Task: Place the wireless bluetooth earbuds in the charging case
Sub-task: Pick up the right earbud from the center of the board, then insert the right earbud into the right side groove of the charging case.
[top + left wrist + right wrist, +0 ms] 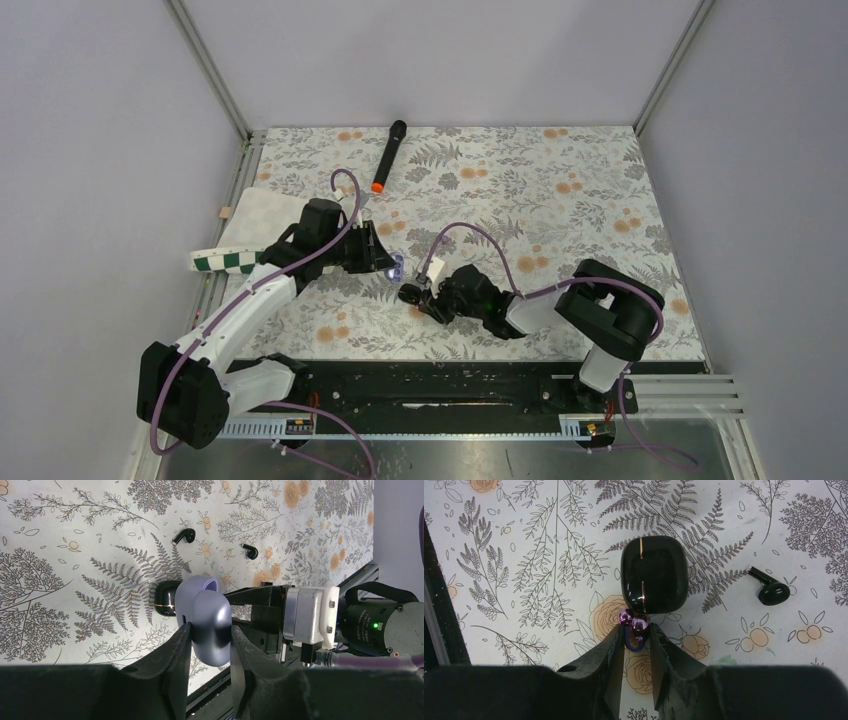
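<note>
The black glossy charging case (654, 575) lies closed on the floral mat; it also shows in the left wrist view (165, 598) and the top view (410, 294). Two black earbuds (184, 535) (250, 551) lie loose on the mat beyond it; one shows in the right wrist view (771, 590). My left gripper (210, 627) is shut on a lavender pebble-shaped case (207, 617), held well above the mat, behind and to the left of the black case. My right gripper (635, 629) is shut on a small dark loop with two shiny purple beads (633, 626), right at the black case's near edge.
A black microphone with an orange end (388, 155) lies at the back of the mat. A white pad and a green-checked cloth (235, 255) sit at the left edge. My right wrist (310, 615) is close beside the left gripper. A black rail (430, 380) runs along the near edge.
</note>
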### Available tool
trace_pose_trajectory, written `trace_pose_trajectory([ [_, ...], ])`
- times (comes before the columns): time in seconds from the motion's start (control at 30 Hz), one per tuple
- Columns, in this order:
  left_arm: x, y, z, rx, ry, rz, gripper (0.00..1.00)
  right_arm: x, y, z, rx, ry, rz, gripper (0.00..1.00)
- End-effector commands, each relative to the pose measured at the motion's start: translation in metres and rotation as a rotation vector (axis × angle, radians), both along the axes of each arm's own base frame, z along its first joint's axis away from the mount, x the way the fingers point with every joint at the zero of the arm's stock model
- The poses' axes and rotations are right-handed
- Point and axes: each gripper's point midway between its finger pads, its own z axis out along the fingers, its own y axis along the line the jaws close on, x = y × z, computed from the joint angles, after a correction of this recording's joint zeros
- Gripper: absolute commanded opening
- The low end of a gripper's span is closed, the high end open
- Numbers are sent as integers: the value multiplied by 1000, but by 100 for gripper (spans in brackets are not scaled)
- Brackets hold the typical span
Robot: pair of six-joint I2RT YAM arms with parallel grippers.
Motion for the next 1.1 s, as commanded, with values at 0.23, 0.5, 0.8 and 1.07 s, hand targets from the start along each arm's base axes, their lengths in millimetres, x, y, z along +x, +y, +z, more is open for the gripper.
trace_pose_trajectory([
  [0.23,7,-3,17,-29,-51,-9,0,10,-3,32,97,-27,-32,18],
  [0.5,6,-7,11,-39,-30,-24,0,5,-16,48,103,-38,-31,18],
  [0.8,1,-16,3,-27,-5,-70,0,-2,-24,101,88,-56,8,18],
  [1.07,1,-29,5,-27,-5,-98,0,1,-24,139,103,-71,-1,18],
])
